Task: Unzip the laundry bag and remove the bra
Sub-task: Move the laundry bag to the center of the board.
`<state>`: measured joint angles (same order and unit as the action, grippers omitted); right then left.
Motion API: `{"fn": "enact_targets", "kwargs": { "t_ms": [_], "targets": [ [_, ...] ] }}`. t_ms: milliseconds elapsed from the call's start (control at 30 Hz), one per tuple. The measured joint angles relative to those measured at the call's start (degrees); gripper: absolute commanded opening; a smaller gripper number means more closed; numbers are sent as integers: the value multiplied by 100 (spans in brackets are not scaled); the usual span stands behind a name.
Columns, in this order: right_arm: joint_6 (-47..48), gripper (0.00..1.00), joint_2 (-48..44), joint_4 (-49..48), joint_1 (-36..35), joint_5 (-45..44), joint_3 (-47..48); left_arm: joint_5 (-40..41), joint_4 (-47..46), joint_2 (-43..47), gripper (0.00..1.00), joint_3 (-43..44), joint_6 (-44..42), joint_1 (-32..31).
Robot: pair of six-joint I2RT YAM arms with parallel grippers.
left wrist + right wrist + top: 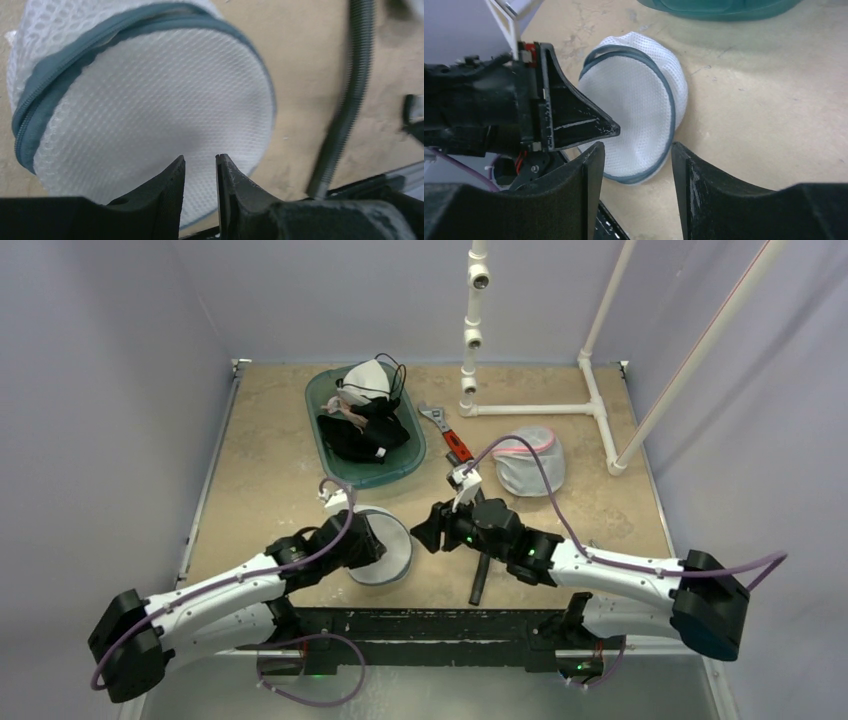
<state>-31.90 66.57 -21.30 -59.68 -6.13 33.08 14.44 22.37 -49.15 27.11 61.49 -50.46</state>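
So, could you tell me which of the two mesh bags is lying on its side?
The pink-trimmed bag right of the wrench; the grey-trimmed bag stands upright.

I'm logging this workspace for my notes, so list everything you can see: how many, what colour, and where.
table: one, tan, under everything
basin: one, teal, far centre of the table
garments: one pile, black and white, inside the basin
wrench: one, silver with a red handle, right of the basin
pipe frame: one, white, far right
pink-trimmed mesh bag: one, white, right of the wrench
laundry bag: one, white mesh with a grey-blue zipper, near centre, upright
rod: one, black, by the near edge under the right arm
left gripper: one, black, jaws narrowly apart at the laundry bag's face
right gripper: one, black, open and empty, facing the laundry bag
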Motion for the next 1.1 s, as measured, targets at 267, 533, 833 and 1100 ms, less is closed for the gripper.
{"fn": "enact_targets", "kwargs": {
  "t_ms": [267,533,833,1100],
  "targets": [
    [-74,56,-494,308,0,-225,-586,354,-343,-350,27,-527,197,-20],
    [-155,58,-715,485,0,-352,-807,942,-501,-776,29,-699,680,-20],
    [-173,63,-1150,774,0,-898,-809,1644,-140,-743,30,-702,1556,-17],
    [-439,69,-1316,1403,24,-1716,-804,2037,734,-713,29,-522,2048,734]
  ]
}}
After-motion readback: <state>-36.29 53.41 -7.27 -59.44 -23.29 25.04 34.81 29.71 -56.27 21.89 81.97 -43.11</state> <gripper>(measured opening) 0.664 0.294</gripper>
